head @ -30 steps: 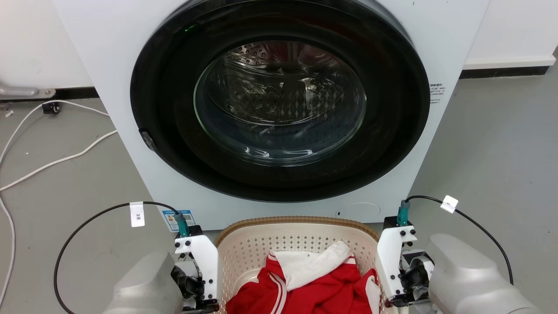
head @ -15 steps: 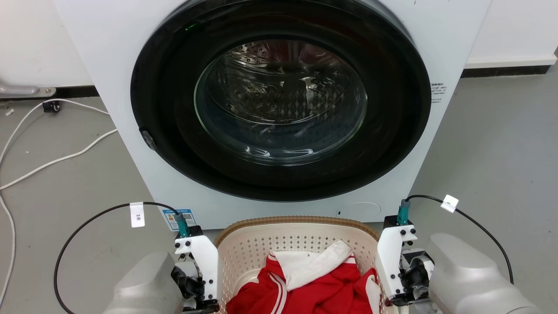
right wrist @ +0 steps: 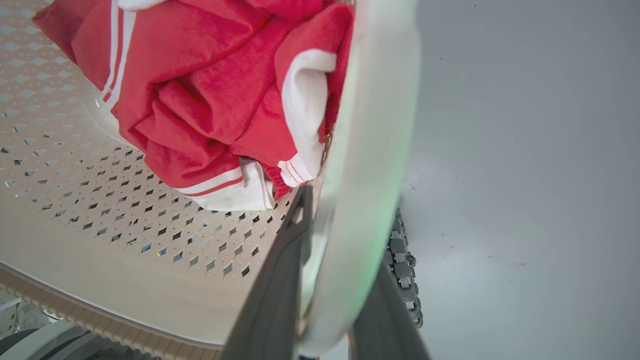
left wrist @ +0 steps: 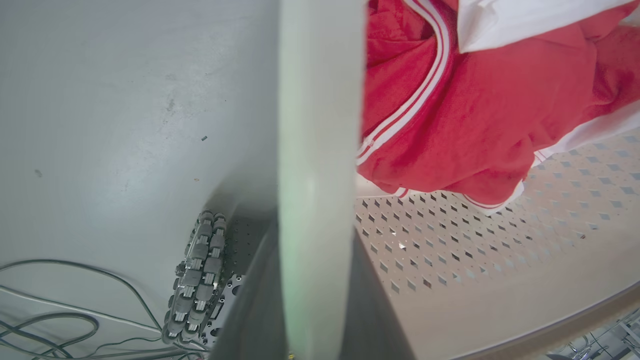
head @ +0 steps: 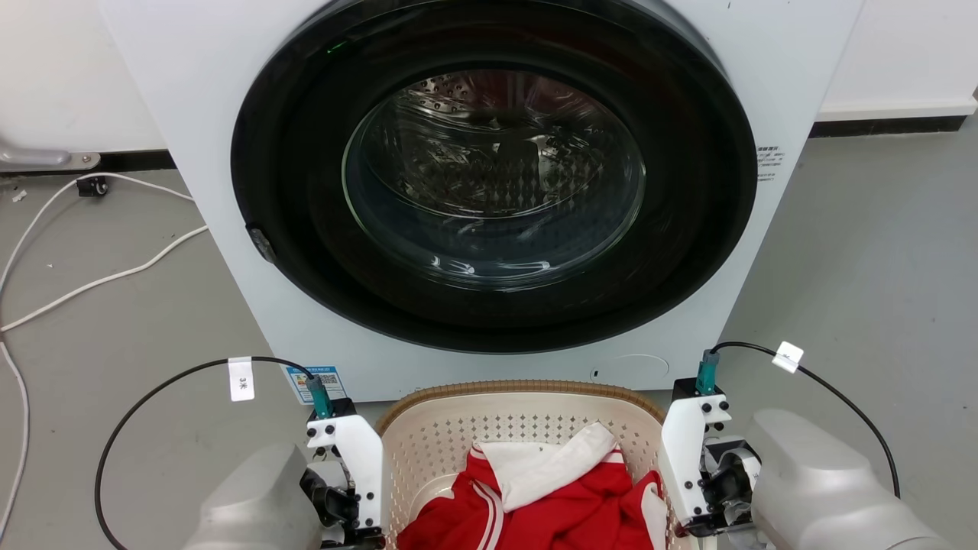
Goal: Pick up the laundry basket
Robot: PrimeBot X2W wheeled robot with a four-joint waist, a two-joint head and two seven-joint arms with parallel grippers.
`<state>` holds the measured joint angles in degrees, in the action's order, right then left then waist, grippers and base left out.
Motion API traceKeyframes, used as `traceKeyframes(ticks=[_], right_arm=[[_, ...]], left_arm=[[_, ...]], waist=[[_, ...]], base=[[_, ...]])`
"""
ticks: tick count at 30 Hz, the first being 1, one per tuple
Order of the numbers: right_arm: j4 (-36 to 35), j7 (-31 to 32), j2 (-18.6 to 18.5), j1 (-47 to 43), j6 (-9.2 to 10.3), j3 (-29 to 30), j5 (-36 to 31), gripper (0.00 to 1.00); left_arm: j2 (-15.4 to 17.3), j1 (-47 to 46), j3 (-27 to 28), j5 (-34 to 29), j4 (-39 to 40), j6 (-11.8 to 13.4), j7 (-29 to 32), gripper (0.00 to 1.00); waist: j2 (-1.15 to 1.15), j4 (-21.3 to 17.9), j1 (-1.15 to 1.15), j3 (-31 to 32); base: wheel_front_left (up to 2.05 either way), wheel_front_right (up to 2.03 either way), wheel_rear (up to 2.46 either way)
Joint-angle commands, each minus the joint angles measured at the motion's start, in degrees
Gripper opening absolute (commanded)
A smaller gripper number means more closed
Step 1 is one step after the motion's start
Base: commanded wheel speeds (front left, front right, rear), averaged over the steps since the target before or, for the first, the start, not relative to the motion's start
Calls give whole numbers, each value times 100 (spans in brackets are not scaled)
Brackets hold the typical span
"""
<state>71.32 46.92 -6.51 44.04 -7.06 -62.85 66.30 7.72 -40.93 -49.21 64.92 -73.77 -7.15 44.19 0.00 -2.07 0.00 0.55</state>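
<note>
Cream plastic with a brown woven-look rim, the laundry basket (head: 458, 435) sits at the bottom centre of your head view, close in front of the white washing machine (head: 191, 114) and just below its round dark door (head: 493, 176), which is closed. A red garment with white stripes and white panels (head: 550, 504) lies bunched inside the basket. Your two arms flank it, one at each short side. In the left wrist view the left gripper (left wrist: 315, 232) straddles the basket's side wall: one dark finger (left wrist: 250, 310) lies on the outside, the other on the inside against the perforated floor side, and both press flat on the pale wall, so it is pinching the basket. In the right wrist view the right gripper (right wrist: 345, 235) does the same on the opposite wall, with one finger (right wrist: 270, 310) inside beside the garment and the other outside, clamped on the wall. Below each grip you can see grey floor (right wrist: 525, 150) and a roller-studded wheel (left wrist: 197, 280) of the base. From these views you cannot tell whether the basket's bottom rests on the floor or hangs clear of it. A white cable (head: 99, 283) trails over the floor to the machine's left.
</note>
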Motion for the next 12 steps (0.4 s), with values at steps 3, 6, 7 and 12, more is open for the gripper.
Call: traceKeyframes(ticks=[3, 6, 7, 12], right_arm=[[-72, -43, 212, 56, -79, -7, 81, 0], [-66, -53, 210, 52, -79, -18, 98, 0], [-66, -54, 210, 49, -79, -22, 104, 0], [-62, -49, 212, 36, -79, -43, 125, 0]], left_arm=[[-208, 42, 11, 87, 88, -61, -8, 0], [-212, 51, -2, 100, 87, -61, -13, 0], [-212, 54, -6, 105, 87, -61, -13, 0], [-211, 67, -23, 129, 84, -62, -16, 0]], waist=[[0, 10, 0, 3], [0, 16, 0, 7], [0, 17, 0, 8], [0, 19, 0, 14]], base=[[0, 0, 0], [0, 0, 0], [0, 0, 0], [0, 0, 0]])
